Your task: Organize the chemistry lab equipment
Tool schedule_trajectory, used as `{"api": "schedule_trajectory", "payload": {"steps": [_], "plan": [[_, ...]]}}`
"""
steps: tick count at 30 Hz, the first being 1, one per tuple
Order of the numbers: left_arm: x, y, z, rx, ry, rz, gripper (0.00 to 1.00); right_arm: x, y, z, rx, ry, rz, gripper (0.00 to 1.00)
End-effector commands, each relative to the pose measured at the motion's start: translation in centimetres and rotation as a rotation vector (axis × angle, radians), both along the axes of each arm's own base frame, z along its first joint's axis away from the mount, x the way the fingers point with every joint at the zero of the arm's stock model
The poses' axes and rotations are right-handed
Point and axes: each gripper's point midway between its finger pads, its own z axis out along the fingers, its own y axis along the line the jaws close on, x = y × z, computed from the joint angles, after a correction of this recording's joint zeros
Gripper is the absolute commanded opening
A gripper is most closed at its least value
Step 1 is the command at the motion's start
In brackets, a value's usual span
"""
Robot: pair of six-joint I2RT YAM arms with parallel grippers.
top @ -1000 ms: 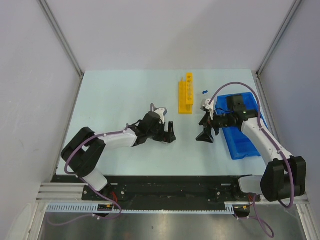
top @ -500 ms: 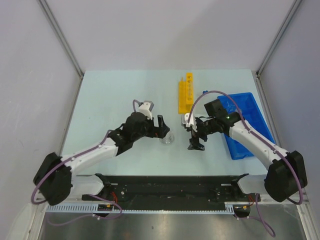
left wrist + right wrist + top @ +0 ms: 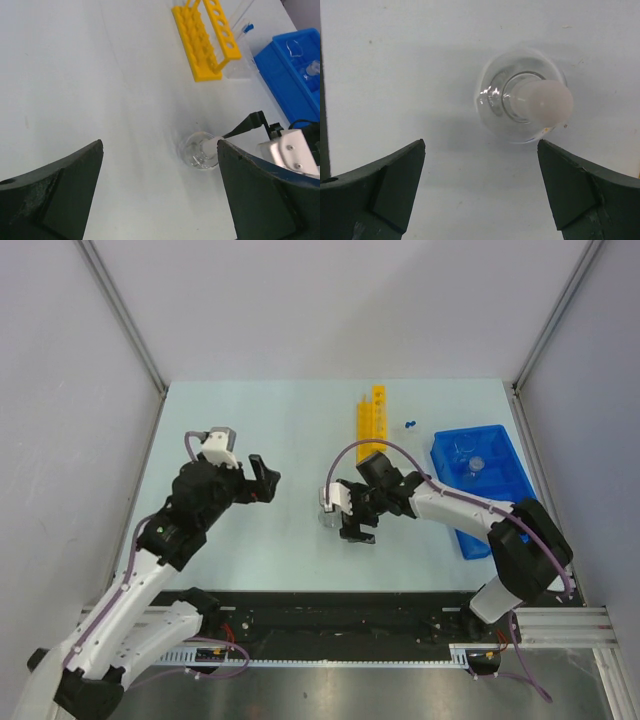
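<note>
Black-fingered left gripper (image 3: 262, 478) hangs wide open at left, holding nothing. At centre, the small clear flask with white stopper (image 3: 522, 102) stands on the table (image 3: 250, 420), with the right gripper (image 3: 352, 523) spread wide over it. The pickup seems in hand: lower, straddle, close, then carry it right to the blue compartmented bin (image 3: 500, 455).

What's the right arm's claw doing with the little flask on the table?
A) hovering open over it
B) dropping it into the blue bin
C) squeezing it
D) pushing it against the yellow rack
A: the right wrist view shows the right gripper spread wide, the flask standing untouched below it.
</note>
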Motion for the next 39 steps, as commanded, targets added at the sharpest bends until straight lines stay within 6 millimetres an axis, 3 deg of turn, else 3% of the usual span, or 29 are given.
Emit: {"api": "schedule_trajectory", "payload": {"steps": [1,4,8,27,30,33,37,39], "plan": [[-1.5,3.3,1.9,0.15,-0.039,0.025,1.0,3.2,2.2,1.2,0.038,-0.058,-0.116,1.0],[-1.7,5.3,0.9,0.235,-0.04,0.083,1.0,3.4,2.7,0.6,0.04,-0.034,-0.132,1.0],[-2.3,5.9,-1.5,0.257,-0.022,0.097,1.0,4.1,3.8,-0.3,0.027,-0.04,-0.168,1.0],[-2.1,6.3,-0.8,0.243,-0.068,0.122,1.0,5.2,6.1,-3.0,-0.022,0.012,-0.297,0.97],[-2.1,6.3,-0.8,0.246,-0.067,0.122,1.0,5.1,6.2,-2.9,-0.014,0.015,-0.292,0.92],[-2.1,6.3,-0.8,0.246,-0.067,0.122,1.0,4.8,6.5,-2.4,0.005,0.027,-0.283,0.78],[-2.1,6.4,-0.8,0.246,-0.068,0.125,1.0,3.5,6.7,-1.7,0.021,0.069,-0.236,0.51],[-2.1,6.4,-0.8,0.247,-0.067,0.126,1.0,2.9,6.7,-0.8,0.035,0.081,-0.216,0.46]]}}
